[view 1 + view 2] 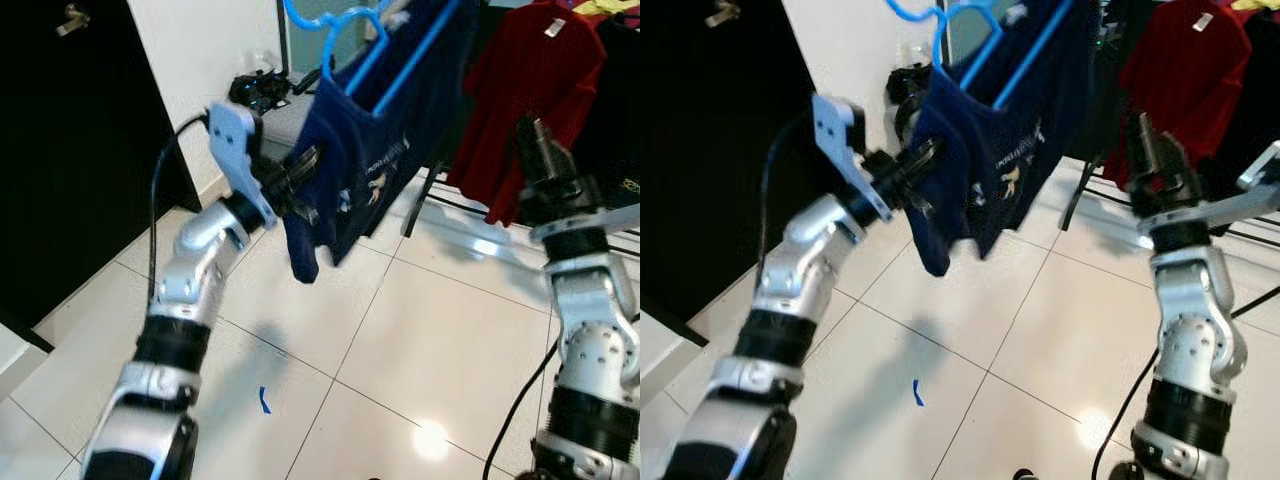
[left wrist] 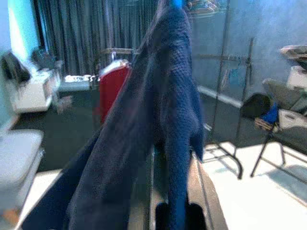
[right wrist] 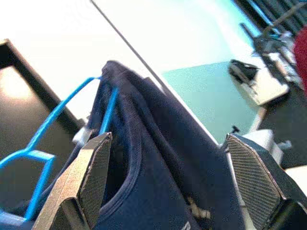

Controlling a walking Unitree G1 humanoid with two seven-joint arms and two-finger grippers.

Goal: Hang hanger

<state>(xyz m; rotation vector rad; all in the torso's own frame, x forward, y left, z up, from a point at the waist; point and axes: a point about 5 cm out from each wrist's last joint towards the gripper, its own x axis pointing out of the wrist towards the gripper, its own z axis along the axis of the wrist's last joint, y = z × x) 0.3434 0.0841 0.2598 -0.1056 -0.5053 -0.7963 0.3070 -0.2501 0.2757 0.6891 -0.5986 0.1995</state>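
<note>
The navy shirt (image 1: 370,150) hangs tilted on the blue hanger (image 1: 345,40) above the tiled floor (image 1: 420,330). The left gripper (image 1: 303,165) is clamped on the shirt's edge. The right gripper (image 3: 168,187) stands spread, beside the shirt.

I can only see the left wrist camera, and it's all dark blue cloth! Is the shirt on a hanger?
Observer: Yes. The navy shirt is draped on a light blue hanger, and the left gripper is pinching the shirt's side edge.
Operator: Where's my other hand?
Observer: The right gripper is up on the shirt's other side, with its fingers wide open and nothing in them.
</note>
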